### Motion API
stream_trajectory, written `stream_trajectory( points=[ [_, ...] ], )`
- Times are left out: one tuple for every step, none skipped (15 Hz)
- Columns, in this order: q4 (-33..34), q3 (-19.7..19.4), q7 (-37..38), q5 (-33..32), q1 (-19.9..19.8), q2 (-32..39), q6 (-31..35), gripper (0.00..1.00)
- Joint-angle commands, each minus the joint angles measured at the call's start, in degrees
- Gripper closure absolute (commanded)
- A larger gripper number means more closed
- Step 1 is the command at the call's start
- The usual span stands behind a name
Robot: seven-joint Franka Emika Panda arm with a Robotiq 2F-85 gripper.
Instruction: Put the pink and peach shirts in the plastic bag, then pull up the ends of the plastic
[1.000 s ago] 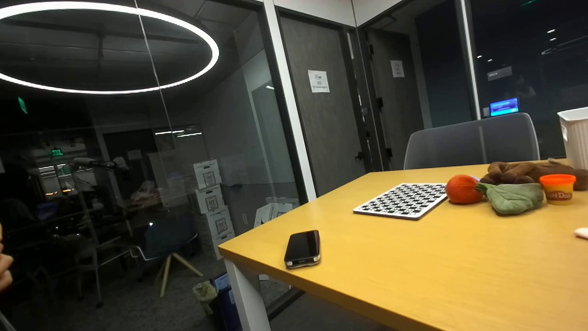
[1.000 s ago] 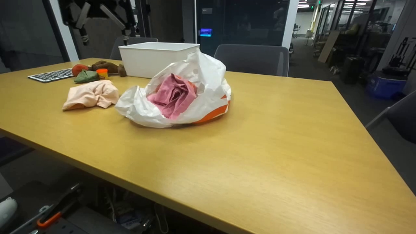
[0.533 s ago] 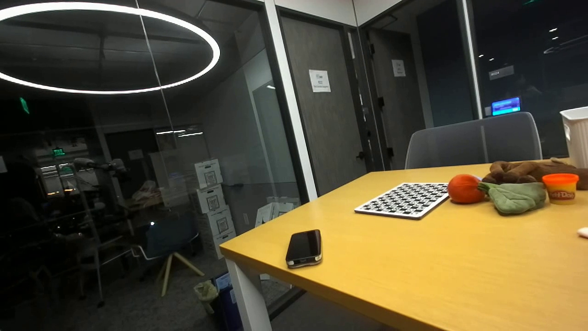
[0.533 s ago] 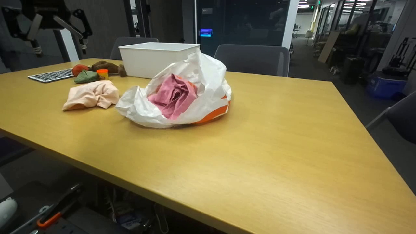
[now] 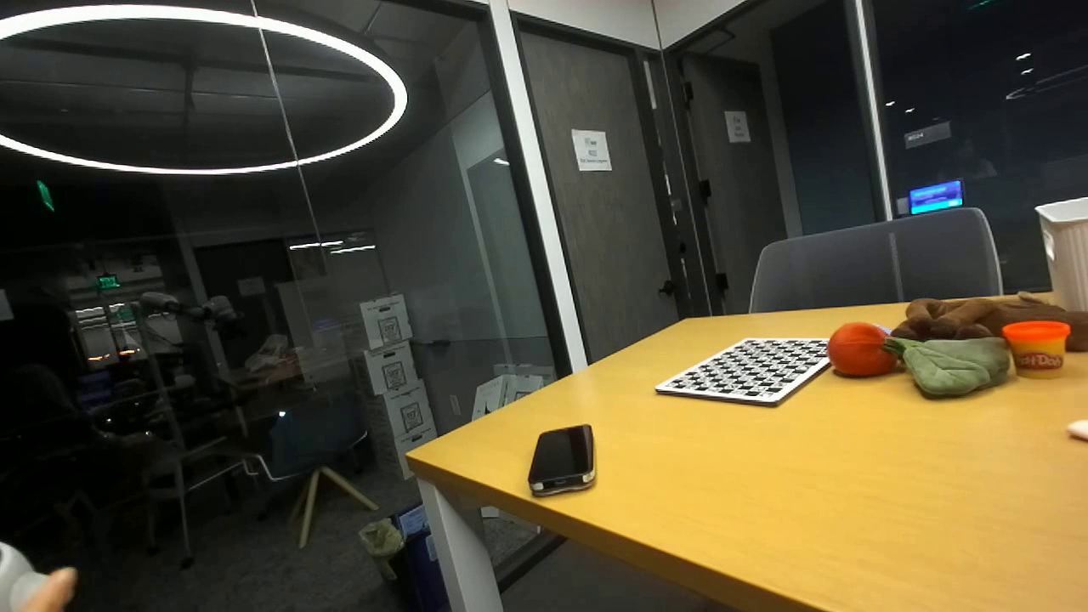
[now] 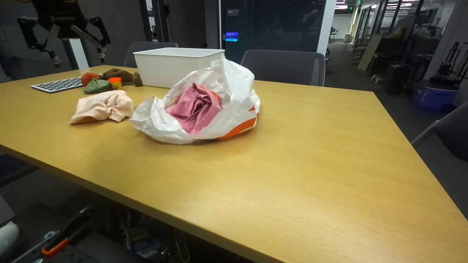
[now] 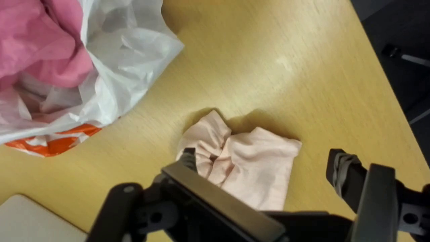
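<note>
The peach shirt (image 6: 103, 106) lies crumpled on the table, left of the plastic bag in an exterior view. The white plastic bag (image 6: 234, 87) with orange print lies with its mouth open. The pink shirt (image 6: 195, 107) is bunched inside the bag's mouth. In the wrist view the bag (image 7: 131, 57) and pink shirt (image 7: 37, 43) are at the upper left. My gripper (image 6: 78, 58) is open and empty, raised above table height. In the wrist view the gripper (image 7: 264, 164) has its fingers spread wide over the peach shirt (image 7: 258, 168), whose lower part is hidden behind the gripper.
A white bin (image 6: 175, 67) stands behind the bag. A checkered board (image 5: 748, 371), a tomato-like toy (image 5: 862, 349), a green leaf toy (image 5: 956, 365), a Play-Doh tub (image 5: 1037, 350) and a brown plush (image 5: 977, 316) sit near it. A phone (image 5: 563, 460) lies near a table corner.
In an exterior view my gripper has moved left and down over the last second, with a small shift back right in the last half second. The shirts and bag have not moved.
</note>
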Motion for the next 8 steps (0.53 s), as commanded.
stream_trajectory(
  points=[
    [3.93,-0.88,-3.71,2.74,2.25,8.48,7.34,0.00],
    [4.72,-1.67,-5.80,4.87,3.27,10.66,7.98,0.00],
    [5.57,-2.12,-8.20,7.56,4.27,12.61,8.17,0.00],
    [6.35,-1.81,-9.96,9.25,4.57,14.24,8.29,0.00],
    [7.47,-1.16,-12.02,10.64,4.71,16.32,8.54,0.00],
    [8.70,-0.02,-12.44,10.55,4.06,18.67,9.05,0.00],
    [10.01,1.19,-12.12,9.31,3.21,21.12,9.74,0.00],
    [11.27,2.13,-11.77,8.15,2.63,23.12,10.13,0.00]
  ],
)
